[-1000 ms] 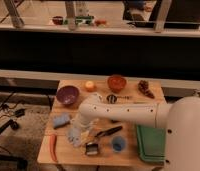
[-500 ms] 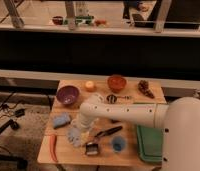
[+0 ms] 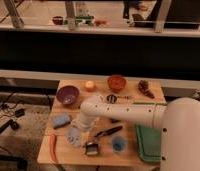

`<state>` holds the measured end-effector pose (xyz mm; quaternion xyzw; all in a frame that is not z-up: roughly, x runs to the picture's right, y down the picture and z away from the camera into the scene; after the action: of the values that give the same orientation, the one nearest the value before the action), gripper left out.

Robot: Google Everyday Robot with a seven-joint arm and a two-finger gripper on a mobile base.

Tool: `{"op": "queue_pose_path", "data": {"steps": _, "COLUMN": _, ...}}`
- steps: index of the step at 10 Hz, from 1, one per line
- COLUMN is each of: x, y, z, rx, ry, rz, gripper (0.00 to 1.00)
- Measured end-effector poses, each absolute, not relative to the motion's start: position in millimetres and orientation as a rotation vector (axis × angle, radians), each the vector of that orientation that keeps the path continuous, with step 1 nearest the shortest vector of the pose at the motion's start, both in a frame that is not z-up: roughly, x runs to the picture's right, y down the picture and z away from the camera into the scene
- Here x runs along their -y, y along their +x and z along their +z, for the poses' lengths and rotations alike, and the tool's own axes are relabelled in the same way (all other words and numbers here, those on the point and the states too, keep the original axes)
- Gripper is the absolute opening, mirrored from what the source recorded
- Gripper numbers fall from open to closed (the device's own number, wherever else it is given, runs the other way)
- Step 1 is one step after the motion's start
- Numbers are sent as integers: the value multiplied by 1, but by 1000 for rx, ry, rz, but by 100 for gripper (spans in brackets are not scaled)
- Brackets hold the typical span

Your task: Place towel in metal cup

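The towel [image 3: 73,137], a wrinkled light grey-blue cloth, lies on the wooden table [image 3: 63,156] near its front left. My gripper [image 3: 79,128] points down right over the towel's upper edge, at the end of the white arm [image 3: 123,111] that reaches in from the right. The metal cup [image 3: 111,98], small and silver with a dark inside, stands at mid-table just behind the arm, well apart from the towel.
A blue sponge [image 3: 61,120] lies left of the towel and an orange carrot-like piece [image 3: 53,148] by the front left edge. Behind are a purple bowl [image 3: 68,95], a yellow fruit [image 3: 89,86] and an orange bowl [image 3: 116,82]. A black brush [image 3: 107,134], a small blue cup [image 3: 118,144] and a green tray [image 3: 145,142] sit to the right.
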<state>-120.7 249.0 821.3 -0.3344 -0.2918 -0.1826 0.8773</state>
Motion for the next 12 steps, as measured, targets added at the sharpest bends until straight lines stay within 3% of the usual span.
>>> {"op": "queue_pose_path", "data": {"steps": 6, "x": -245, "y": -118, "z": 818, "rx": 622, "ry": -692, "rz": -386, "gripper": 16}}
{"op": "queue_pose_path", "data": {"steps": 8, "x": -244, "y": -115, "z": 817, "rx": 620, "ry": -694, "rz": -387, "gripper": 8}}
{"op": "queue_pose_path", "data": {"steps": 12, "x": -246, "y": -120, "z": 818, "rx": 674, "ry": -670, "rz": -414, "gripper": 8}}
